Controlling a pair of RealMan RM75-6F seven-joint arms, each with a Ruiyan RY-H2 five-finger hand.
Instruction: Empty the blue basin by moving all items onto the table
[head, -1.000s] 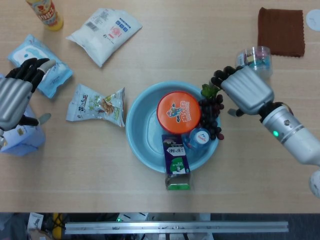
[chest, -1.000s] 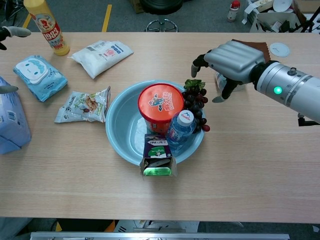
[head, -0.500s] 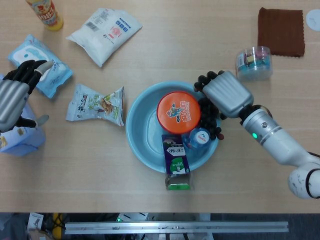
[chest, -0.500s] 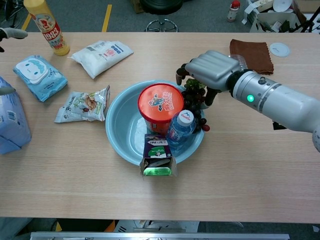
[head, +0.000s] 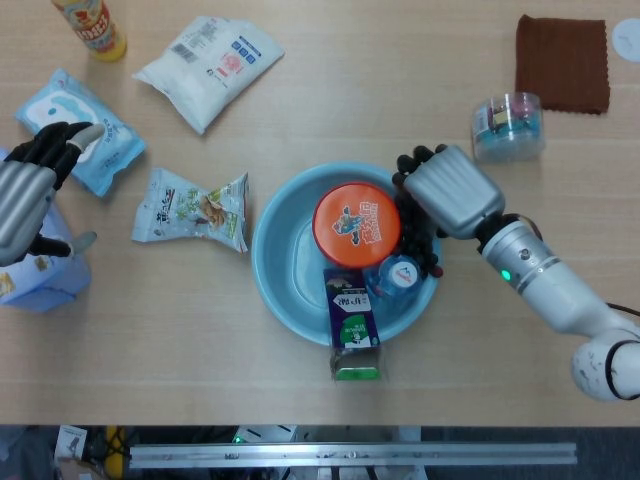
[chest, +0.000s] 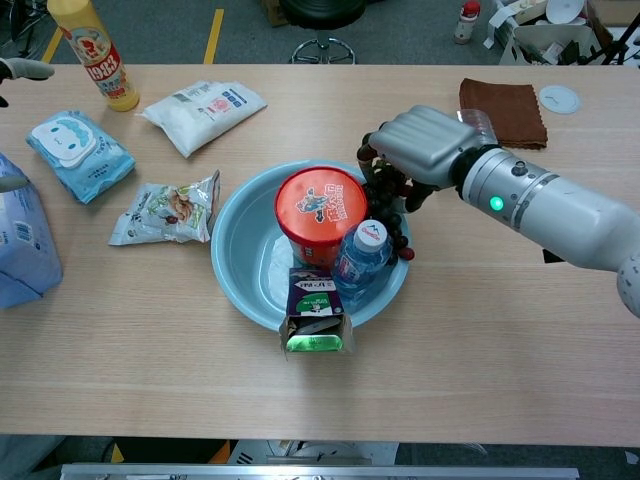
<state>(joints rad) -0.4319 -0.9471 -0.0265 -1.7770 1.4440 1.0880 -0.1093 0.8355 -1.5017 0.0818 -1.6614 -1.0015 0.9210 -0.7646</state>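
The blue basin (head: 275, 270) (chest: 235, 255) stands mid-table. In it are an orange-lidded cup (head: 357, 223) (chest: 320, 205), a water bottle (head: 401, 276) (chest: 360, 255) and a purple-green carton (head: 352, 320) (chest: 315, 312) leaning over the near rim. A bunch of dark grapes (head: 424, 243) (chest: 392, 222) hangs on the right rim. My right hand (head: 450, 190) (chest: 420, 145) lies on top of the bunch, fingers curled down around it; a firm grip does not show. My left hand (head: 25, 195) hovers at the far left, fingers apart, holding nothing.
Left of the basin lie a snack packet (head: 195, 210), a blue wipes pack (head: 85, 130), a white bag (head: 210, 55) and a yellow bottle (head: 92, 25). A blue box (head: 45, 278) sits under my left hand. A clear tub (head: 510, 125) and brown cloth (head: 562, 62) are at the right.
My right hand came in from beside the clear tub, moved left over the basin's right rim and settled down onto the grapes, hiding their leaves. The left hand barely moved.
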